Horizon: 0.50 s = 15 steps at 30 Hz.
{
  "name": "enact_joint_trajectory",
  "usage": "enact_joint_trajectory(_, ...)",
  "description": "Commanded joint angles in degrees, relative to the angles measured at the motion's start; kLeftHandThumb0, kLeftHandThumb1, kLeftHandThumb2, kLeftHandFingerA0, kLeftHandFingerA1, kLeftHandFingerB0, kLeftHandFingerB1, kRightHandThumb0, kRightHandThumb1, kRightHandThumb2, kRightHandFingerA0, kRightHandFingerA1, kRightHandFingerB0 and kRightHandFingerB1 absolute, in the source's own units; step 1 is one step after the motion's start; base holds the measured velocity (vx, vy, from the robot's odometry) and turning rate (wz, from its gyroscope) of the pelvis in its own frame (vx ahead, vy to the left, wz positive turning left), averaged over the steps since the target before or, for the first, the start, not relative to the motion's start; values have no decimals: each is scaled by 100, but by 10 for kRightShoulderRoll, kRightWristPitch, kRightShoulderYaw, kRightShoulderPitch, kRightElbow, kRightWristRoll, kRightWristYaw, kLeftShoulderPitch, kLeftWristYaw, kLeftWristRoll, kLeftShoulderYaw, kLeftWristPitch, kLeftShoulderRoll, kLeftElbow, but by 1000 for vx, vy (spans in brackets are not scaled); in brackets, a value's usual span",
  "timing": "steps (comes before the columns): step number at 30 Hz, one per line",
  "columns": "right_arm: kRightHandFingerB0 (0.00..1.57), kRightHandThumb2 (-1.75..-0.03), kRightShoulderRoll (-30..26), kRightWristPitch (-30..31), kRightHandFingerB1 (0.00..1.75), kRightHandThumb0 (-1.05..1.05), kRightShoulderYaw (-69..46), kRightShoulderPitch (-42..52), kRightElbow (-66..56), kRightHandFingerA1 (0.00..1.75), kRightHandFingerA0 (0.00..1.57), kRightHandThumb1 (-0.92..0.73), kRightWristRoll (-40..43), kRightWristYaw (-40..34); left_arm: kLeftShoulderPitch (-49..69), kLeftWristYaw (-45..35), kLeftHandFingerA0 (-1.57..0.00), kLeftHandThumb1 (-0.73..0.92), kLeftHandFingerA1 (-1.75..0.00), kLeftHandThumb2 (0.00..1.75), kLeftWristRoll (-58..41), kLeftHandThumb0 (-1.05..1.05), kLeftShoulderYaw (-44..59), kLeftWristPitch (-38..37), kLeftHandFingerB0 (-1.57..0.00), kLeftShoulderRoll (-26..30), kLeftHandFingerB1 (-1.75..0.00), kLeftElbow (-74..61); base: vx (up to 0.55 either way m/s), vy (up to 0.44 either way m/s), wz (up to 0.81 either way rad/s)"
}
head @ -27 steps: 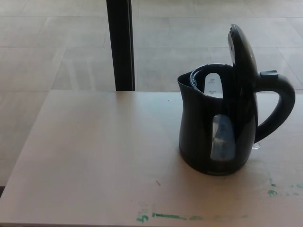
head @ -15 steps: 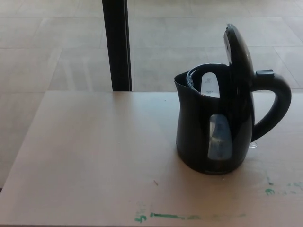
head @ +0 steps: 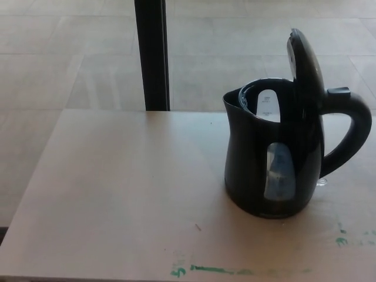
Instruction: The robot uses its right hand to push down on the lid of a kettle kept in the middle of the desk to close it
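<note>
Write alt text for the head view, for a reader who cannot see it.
A black plastic electric kettle stands on a pale wooden desk right of centre, its hinged lid raised upright and its curved handle pointing right. Green paint smears mark the desk's near edge, a dark vertical post rises behind it, and neither robot hand is in view.

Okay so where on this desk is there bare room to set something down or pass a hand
The desk is bare across its whole left and middle, from the far edge by the black post to the green paint marks at the near edge. The crowded part is the right, where the black kettle stands with its lid raised. Neither hand is in view.
</note>
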Motion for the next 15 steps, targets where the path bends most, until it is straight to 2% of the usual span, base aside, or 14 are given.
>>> enact_joint_trajectory(1,17,-95,-22,60,43,-76,70,-58,-40,53,24,-60,-26,-7,0,-10,-42,75,-47,63,-17,-73,2,1,-32,13,-34,16,0,0,0)
enact_joint_trajectory(2,21,-64,-24,46,29,-75,95,-85,-23,42,28,-77,-34,12,0,-16,-42,75,-49,63,-22,-72,6,3,-31,13,-35,15,0,0,0)
enact_joint_trajectory(3,14,-93,-24,35,43,-72,111,-107,-3,51,20,-61,-37,26,1,-15,-43,76,-53,63,-20,-73,3,2,-31,12,-35,11,0,0,0)
enact_joint_trajectory(4,14,-95,-25,33,43,-73,128,-117,-4,52,23,-60,-50,21,6,-15,-43,76,-52,63,-19,-73,1,-1,-32,11,-34,7,0,0,0)
enact_joint_trajectory(5,25,-62,-22,40,30,-72,137,-126,-9,42,31,-73,-51,17,7,-16,-43,76,-51,63,-20,-72,1,-1,-31,11,-34,6,0,0,0)
enact_joint_trajectory(6,16,-94,-20,39,43,-76,146,-135,-7,51,24,-57,-54,17,7,-16,-41,75,-47,63,-21,-73,0,1,-30,12,-34,7,0,0,0)
enact_joint_trajectory(8,18,-96,-21,28,43,-80,171,-152,-1,51,27,-57,-71,21,6,-11,-41,75,-45,63,-20,-73,-2,-2,-30,12,-34,10,0,0,0)
enact_joint_trajectory(9,18,-94,-19,59,42,-81,184,-173,-5,51,24,-54,-61,30,6,-12,-43,75,-47,63,-22,-73,-2,1,-31,12,-34,7,0,0,0)
enact_joint_trajectory(11,18,-94,-18,83,42,-82,204,-190,-12,51,23,-54,-62,34,7,-12,-45,75,-49,63,-24,-73,-3,-1,-32,13,-34,8,0,0,0)
enact_joint_trajectory(12,26,-63,-19,68,29,-81,216,-194,-6,41,31,-71,-75,37,8,-13,-46,74,-51,62,-28,-74,1,2,-33,13,-34,8,0,0,0)
enact_joint_trajectory(13,19,-96,-16,58,43,-80,237,-208,4,53,27,-57,-92,40,9,-17,-43,74,-51,62,-32,-76,3,5,-30,14,-34,7,0,0,0)
enact_joint_trajectory(15,19,-96,-19,55,43,-81,264,-226,12,53,28,-59,-111,44,11,-15,-41,75,-48,63,-25,-77,-6,-4,-29,13,-34,4,0,0,0)
